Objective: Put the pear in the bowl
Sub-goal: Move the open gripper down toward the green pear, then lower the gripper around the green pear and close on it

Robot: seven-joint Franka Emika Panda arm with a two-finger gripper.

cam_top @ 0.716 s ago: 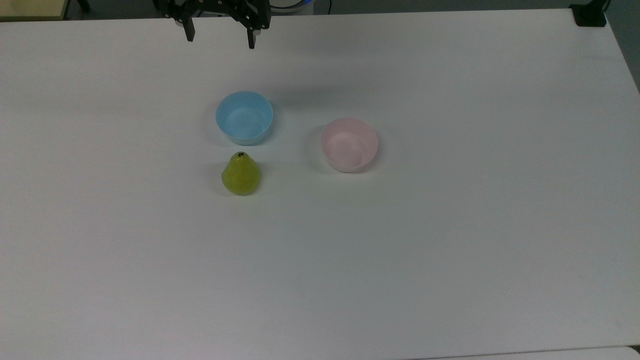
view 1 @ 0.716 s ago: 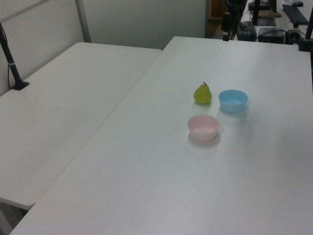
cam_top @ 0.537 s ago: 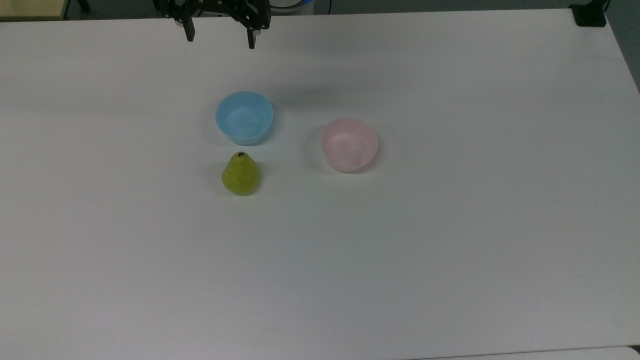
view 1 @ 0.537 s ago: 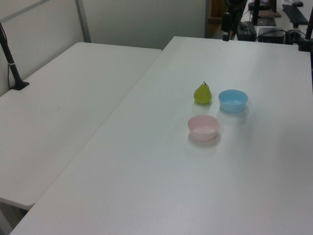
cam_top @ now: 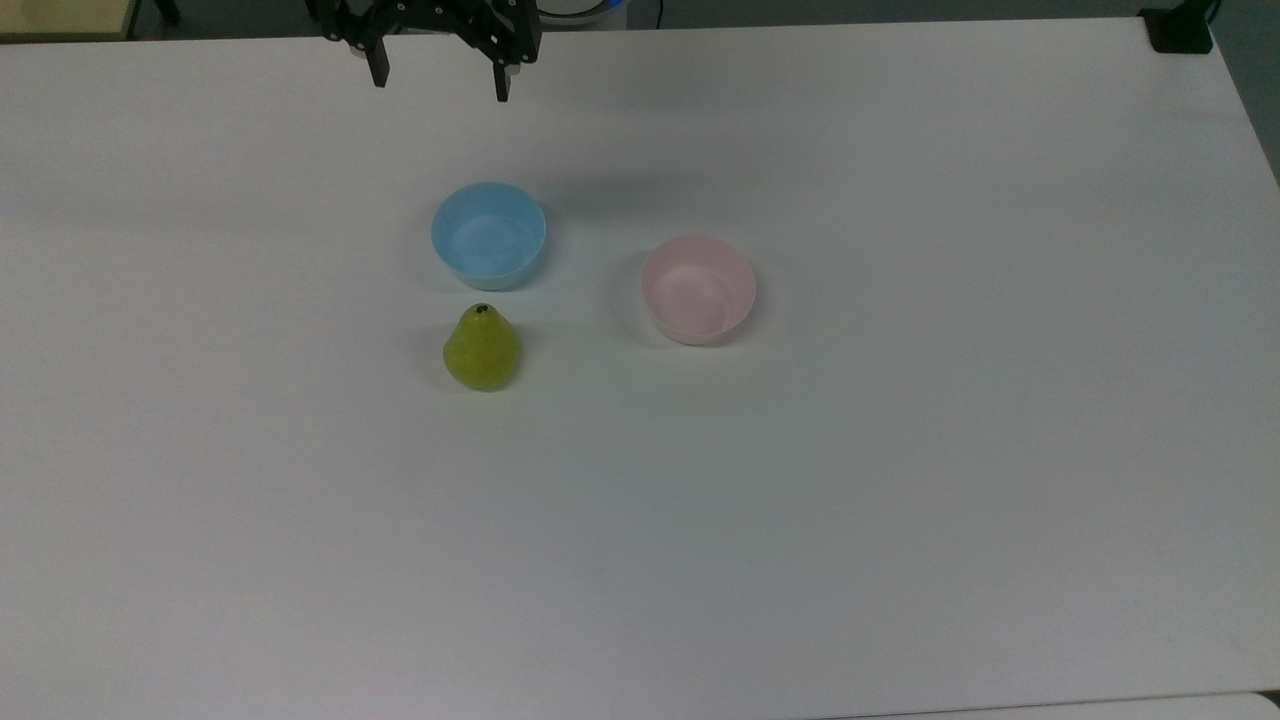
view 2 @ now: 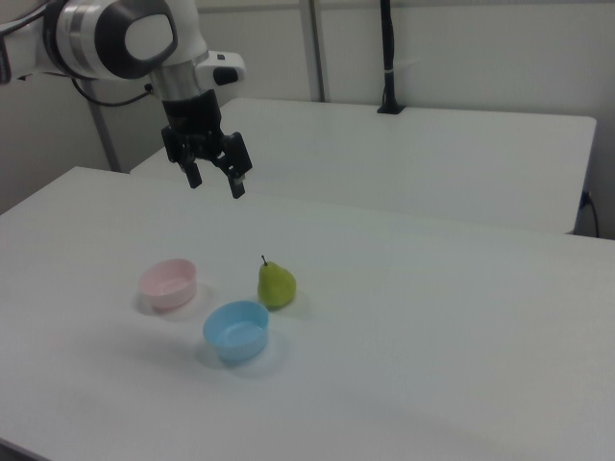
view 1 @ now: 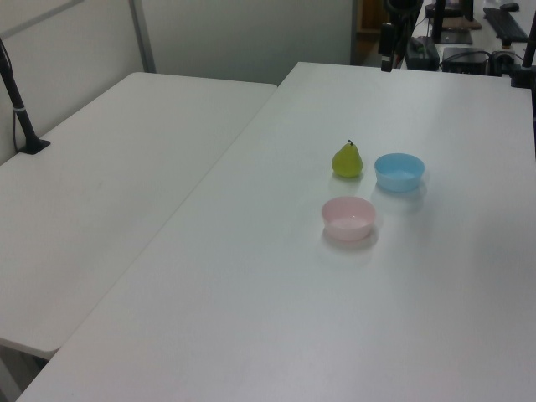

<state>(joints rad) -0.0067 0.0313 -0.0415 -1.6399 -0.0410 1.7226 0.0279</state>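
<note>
Pear point(cam_top: 481, 348) stands upright on its wide base on the tabletop point(cam_top: 900, 480), stem tip up; untouched, so the pick is not yet begun. Top view: it sits just below the light blue bowl point(cam_top: 489, 235), near but apart. The pink bowl point(cam_top: 699, 289) lies toward the top view's right, empty, mouth up, ready to receive. End effector point(cam_top: 440, 85) hangs at the top edge, fingers spread wide, nothing between them, well apart from all three things; judged a waiting pose ahead of the approach.

Left view: pear point(view 1: 347, 160) at the blue bowl's point(view 1: 399, 171) left, pink bowl point(view 1: 348, 218) nearer the camera. A second table point(view 1: 109, 167) adjoins on the left view's left.

Right view: end effector point(view 2: 213, 176) is high above the tabletop point(view 2: 461, 336), pointing down, fingers apart. Pear point(view 2: 276, 283) stands to the right of the pink bowl point(view 2: 168, 283) and blue bowl point(view 2: 235, 330). Judgement: the blue bowl so close to the pear could crowd a finger during descent; path from pear to pink bowl looks free.
</note>
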